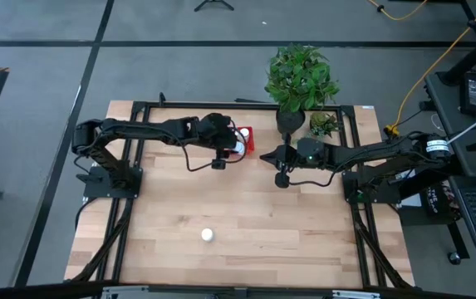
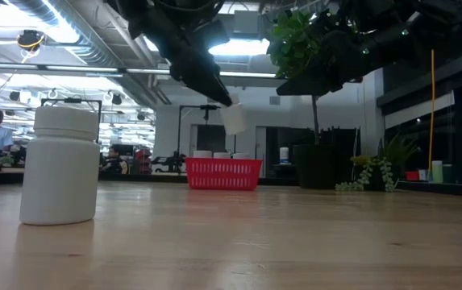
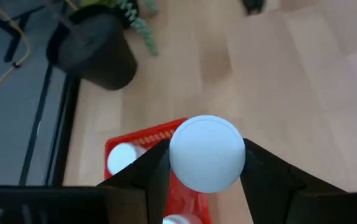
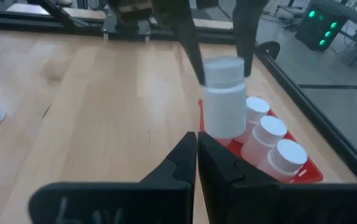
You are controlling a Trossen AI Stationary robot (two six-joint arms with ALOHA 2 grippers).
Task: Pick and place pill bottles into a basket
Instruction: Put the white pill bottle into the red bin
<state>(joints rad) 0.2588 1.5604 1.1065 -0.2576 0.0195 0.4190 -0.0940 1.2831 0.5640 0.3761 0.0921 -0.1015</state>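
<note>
Pale wooden tabletop (image 1: pixel 246 241) carries everything, with a dark plant pot (image 1: pixel 290 121) of green leaves at its far edge. Beside that pot, also along the far edge, sits the small bright red perforated plastic basket (image 2: pixel 222 173), with at least three white capped pill bottles (image 4: pixel 271 144) standing upright inside it. The left gripper (image 3: pixel 206 180) hangs over the basket, its jaws gripping the cap of another small white cylindrical pill bottle (image 4: pixel 222 102), which hangs above the basket with its long axis near vertical, cap uppermost. The right gripper (image 4: pixel 197 155) hovers just beside the basket, toward the tabletop's right edge, jaws pressed together and holding nothing. A lone white pill bottle (image 1: pixel 208 235) stands upright near the front edge.
</note>
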